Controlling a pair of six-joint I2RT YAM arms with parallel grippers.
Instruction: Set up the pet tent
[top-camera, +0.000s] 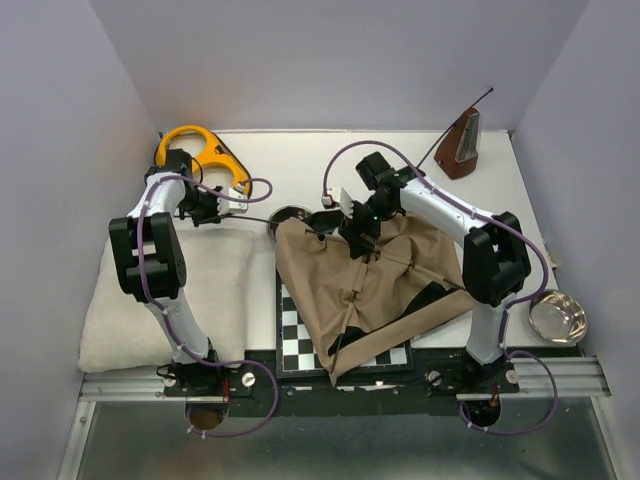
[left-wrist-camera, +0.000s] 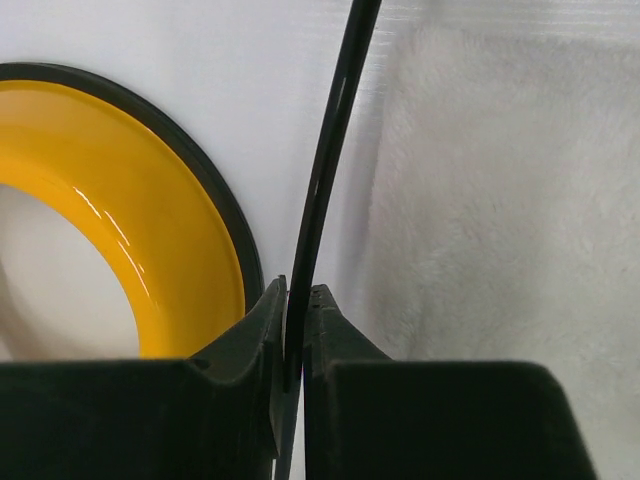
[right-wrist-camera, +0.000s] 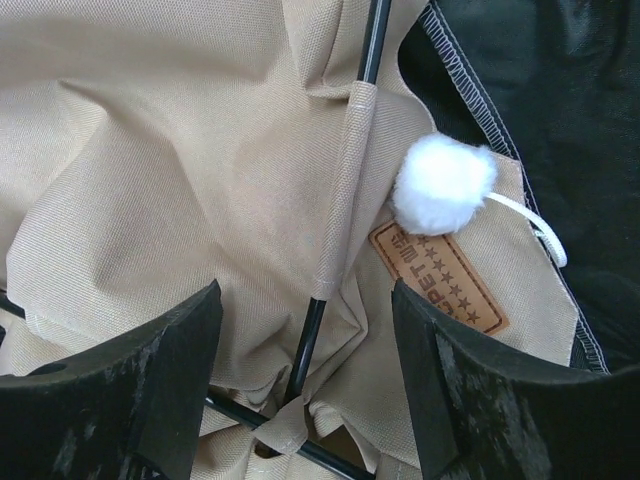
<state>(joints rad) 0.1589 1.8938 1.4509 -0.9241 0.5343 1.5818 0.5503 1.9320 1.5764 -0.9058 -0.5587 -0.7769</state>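
In the middle of the table, we see the tent lying collapsed. Its tan fabric is crumpled over the chessboard, with patches of black lining showing at the near right edge.

A thin black pole runs out from the tent's far left corner toward the left gripper. In the left wrist view the fingers are clenched on that pole. It rises from between them in a slight curve, with a yellow ring to one side and the fluffy white cushion to the other.

The right gripper hangs over the far part of the tent with its fingers spread wide, gripping nothing. Between them lies a sleeved pole, which we cannot tell apart from the one the left gripper holds. Another black rod crosses it at the bottom of that view. Just beside the sleeve sits the white pom-pom, touching the upper corner of the brown label, with its white cord trailing onto the lining.

From above, the cushion fills the left side of the table. A metal bowl stands at the near right and a metronome at the far right — both well apart from the tent.
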